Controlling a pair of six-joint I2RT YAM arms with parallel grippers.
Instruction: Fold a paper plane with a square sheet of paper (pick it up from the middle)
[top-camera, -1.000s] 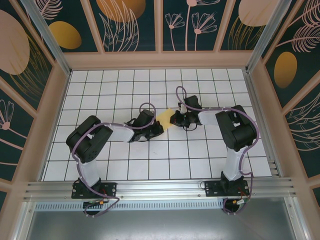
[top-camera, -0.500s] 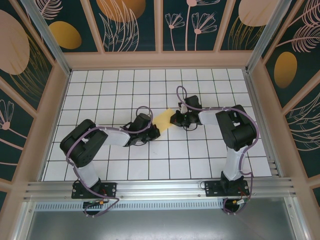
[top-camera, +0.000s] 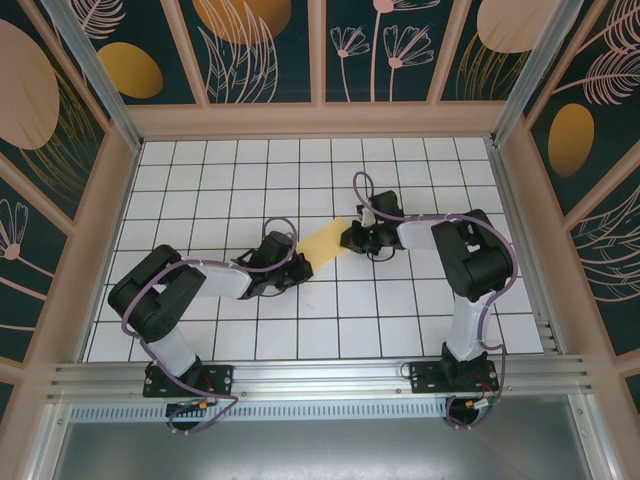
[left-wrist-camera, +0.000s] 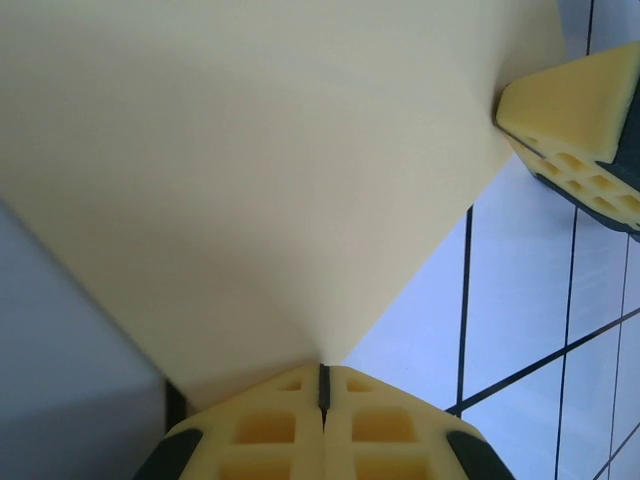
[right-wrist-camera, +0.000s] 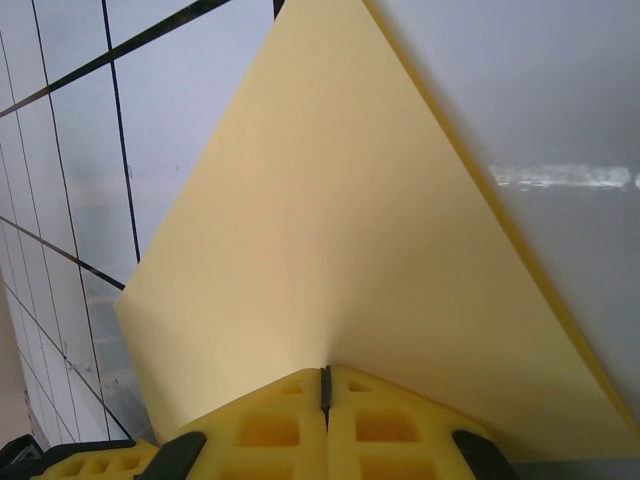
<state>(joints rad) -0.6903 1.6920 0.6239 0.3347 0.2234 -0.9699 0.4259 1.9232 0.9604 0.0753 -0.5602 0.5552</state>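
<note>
White gridded tabletop (top-camera: 250, 170), walled by dark panels (top-camera: 260, 50) painted with orange ovals and pale plant outlines. Near its centre the square sheet of paper (top-camera: 322, 240) spans the gap between the two arms. The left gripper (top-camera: 300, 262) is sliding over the top of the sheet's 8 o'clock end, its yellow fingers (left-wrist-camera: 270, 430) pressed together on the paper. The right gripper (top-camera: 350, 238) presses the 3 o'clock end down on the table, jaws closed tight.
</note>
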